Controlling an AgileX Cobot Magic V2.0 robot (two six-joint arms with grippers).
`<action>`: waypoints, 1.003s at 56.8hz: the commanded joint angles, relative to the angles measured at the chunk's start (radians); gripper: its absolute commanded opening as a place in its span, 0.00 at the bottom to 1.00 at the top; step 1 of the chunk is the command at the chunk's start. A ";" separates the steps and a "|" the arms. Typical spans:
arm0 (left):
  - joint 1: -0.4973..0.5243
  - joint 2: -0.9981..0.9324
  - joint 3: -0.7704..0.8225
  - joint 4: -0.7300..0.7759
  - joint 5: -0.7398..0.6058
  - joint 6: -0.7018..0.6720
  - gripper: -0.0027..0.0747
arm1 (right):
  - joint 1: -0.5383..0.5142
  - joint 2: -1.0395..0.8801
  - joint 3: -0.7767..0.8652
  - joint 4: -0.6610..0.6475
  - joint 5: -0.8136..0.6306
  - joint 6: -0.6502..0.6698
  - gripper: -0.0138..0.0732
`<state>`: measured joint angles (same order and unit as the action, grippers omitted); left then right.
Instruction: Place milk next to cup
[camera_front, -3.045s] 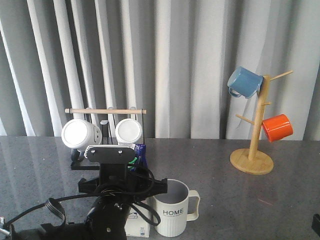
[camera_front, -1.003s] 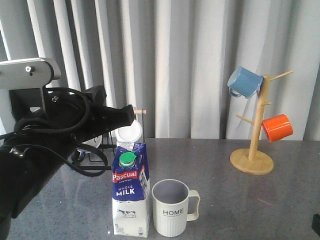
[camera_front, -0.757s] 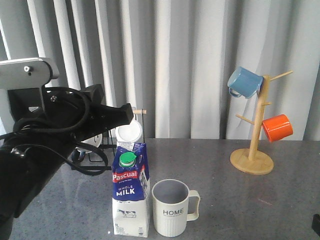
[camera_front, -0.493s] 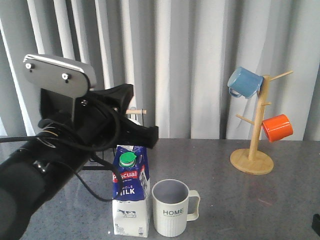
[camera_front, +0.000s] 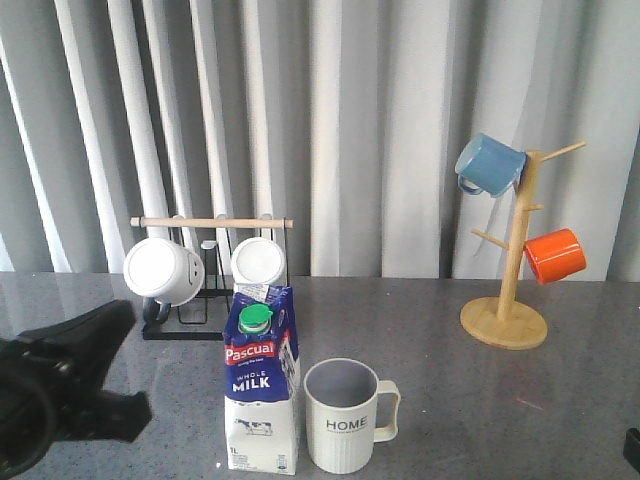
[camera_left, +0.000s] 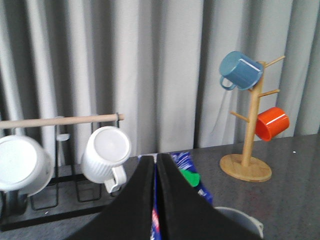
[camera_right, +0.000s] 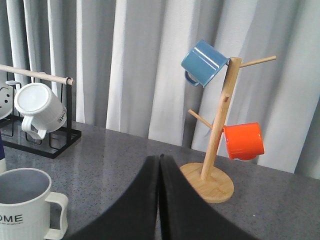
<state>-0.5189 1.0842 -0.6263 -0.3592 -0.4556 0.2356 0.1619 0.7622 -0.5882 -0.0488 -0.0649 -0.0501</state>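
The milk (camera_front: 262, 380), a blue and white carton with a green cap, stands upright on the grey table just left of the cup (camera_front: 345, 418). The cup is an off-white ribbed mug marked "HOME", with its handle to the right. The two stand close together, with only a narrow gap between them. My left gripper (camera_front: 118, 318) is at the front left, clear of the milk, shut and empty. In the left wrist view the shut gripper (camera_left: 154, 158) partly hides the milk (camera_left: 184, 161). My right gripper (camera_right: 159, 157) is shut and empty. The cup (camera_right: 22, 206) sits well to its side.
A black rack with a wooden bar (camera_front: 210, 222) holds white mugs (camera_front: 157, 268) behind the milk. A wooden mug tree (camera_front: 505, 322) at the back right carries a blue mug (camera_front: 488, 165) and an orange mug (camera_front: 554, 255). A grey curtain hangs behind the table.
My left arm has let go of the milk, lifted off it, and moved back to the front left. The milk stands free beside the cup, unmoved. The right arm is still.
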 joint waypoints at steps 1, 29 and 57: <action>0.053 -0.112 0.067 0.025 -0.072 -0.025 0.03 | -0.005 -0.003 -0.028 -0.010 -0.071 -0.007 0.15; 0.391 -0.556 0.414 0.310 0.067 -0.393 0.03 | -0.005 -0.003 -0.028 -0.010 -0.071 -0.007 0.15; 0.447 -0.791 0.602 0.527 0.192 -0.562 0.03 | -0.005 -0.003 -0.028 -0.010 -0.071 -0.007 0.15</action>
<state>-0.0732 0.3120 -0.0334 0.1700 -0.1948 -0.3319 0.1619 0.7622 -0.5882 -0.0488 -0.0649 -0.0501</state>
